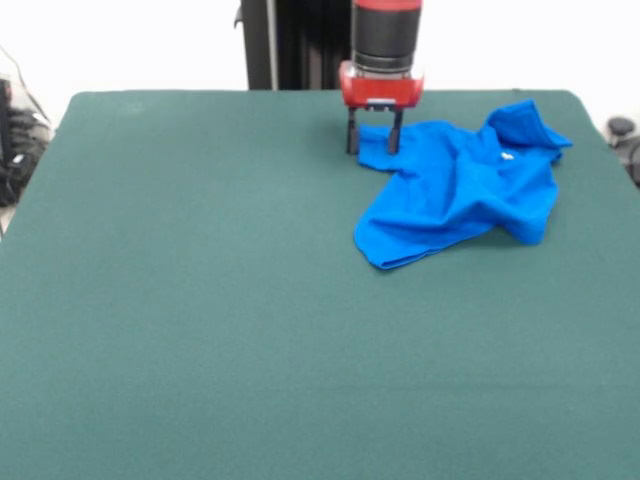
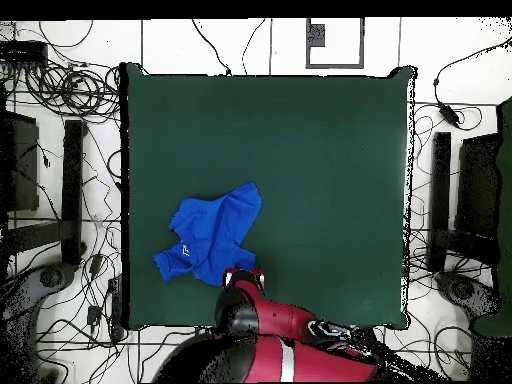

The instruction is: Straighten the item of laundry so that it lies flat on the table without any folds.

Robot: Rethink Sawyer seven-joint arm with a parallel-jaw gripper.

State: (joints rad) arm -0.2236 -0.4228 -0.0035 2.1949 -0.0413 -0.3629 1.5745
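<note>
The blue T-shirt [image 1: 462, 182] lies crumpled on the green tabletop [image 1: 200, 300], on the half nearest the robot's pedestal and close to that edge. It is bunched, with raised folds; one part is turned up into a small peak at its end farthest from the pincer, and a rounded lobe reaches out toward the middle of the tabletop. A small white mark, perhaps a label, shows on the shirt's upper surface.

The pincer [image 1: 374, 140] stands upright at the shirt's edge nearest the pedestal. Its two dark fingers [image 1: 352, 135] are spread almost fully apart, tips down at the cloth: one finger sits just off the fabric, the other on or against its edge. No cloth is caught between them.

The overhead view shows the shirt [image 2: 210, 235] whole against the tabletop [image 2: 320, 150], with cables and stands on the floor around it; there the red arm covers the pincer's tips. The front view alone shows the fingers and the height of the folds.
</note>
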